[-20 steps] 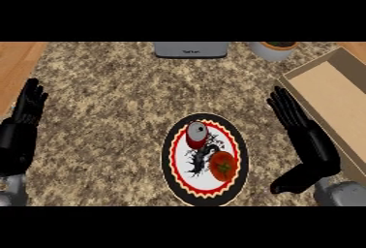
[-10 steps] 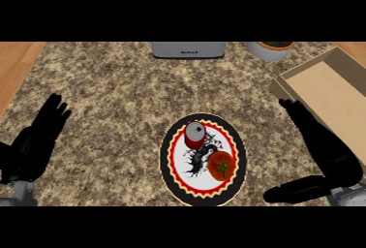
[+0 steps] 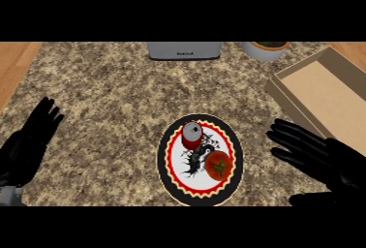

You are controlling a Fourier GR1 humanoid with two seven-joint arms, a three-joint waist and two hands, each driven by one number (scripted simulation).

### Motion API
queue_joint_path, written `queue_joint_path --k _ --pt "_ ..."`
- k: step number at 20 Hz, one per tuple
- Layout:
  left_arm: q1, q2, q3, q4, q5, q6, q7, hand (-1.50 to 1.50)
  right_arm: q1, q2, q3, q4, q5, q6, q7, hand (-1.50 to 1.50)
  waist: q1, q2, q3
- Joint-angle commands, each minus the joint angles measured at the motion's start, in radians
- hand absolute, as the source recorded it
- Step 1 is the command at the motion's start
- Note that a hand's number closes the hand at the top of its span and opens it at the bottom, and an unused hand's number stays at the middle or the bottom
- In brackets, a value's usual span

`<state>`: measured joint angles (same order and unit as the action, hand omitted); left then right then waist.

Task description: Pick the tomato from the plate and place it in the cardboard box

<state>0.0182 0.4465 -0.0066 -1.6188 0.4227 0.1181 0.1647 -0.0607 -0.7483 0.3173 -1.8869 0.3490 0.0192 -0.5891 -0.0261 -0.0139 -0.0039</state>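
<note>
Two open hands, left hand and right hand, flank tomato; appliance label unreadable

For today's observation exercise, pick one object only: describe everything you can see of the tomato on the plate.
The tomato is round, red-orange and glossy-looking, with a small dark green stalk star on top, so it sits stalk-up. It looks whole and unmarked. It rests on the lower right part of the plate, inside the red zigzag border, partly over the black drawing at the plate's middle. A red can lies just up and left of it; whether they touch cannot be told. The right hand is open to its right, not touching it.
</note>
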Motion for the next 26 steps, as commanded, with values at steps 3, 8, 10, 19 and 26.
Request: queue_joint_path --k 3,8,10,19,26 --pt "-0.052 -0.005 0.004 0.013 0.000 0.005 0.023 0.00 0.007 -0.054 0.126 -0.149 0.325 0.027 0.345 -1.50 0.004 0.008 -0.001" --pt "-0.059 -0.015 0.005 -0.004 -0.007 -0.003 0.021 0.00 -0.005 0.005 0.257 -0.303 0.442 0.208 0.642 -1.50 0.018 0.010 0.001" --pt "-0.005 -0.013 -0.005 -0.021 -0.009 -0.028 0.030 0.00 -0.026 0.081 0.320 -0.286 0.487 0.261 0.732 -1.50 0.030 0.011 0.002" --pt "-0.015 -0.057 0.031 0.024 -0.041 -0.077 -0.001 0.00 -0.072 0.232 0.329 -0.199 0.529 0.460 0.826 -1.50 0.028 0.014 0.004" --pt "0.023 -0.081 0.071 -0.037 -0.061 -0.114 0.015 0.00 -0.074 0.309 0.303 -0.146 0.604 0.514 0.801 -1.50 0.030 0.013 0.004"
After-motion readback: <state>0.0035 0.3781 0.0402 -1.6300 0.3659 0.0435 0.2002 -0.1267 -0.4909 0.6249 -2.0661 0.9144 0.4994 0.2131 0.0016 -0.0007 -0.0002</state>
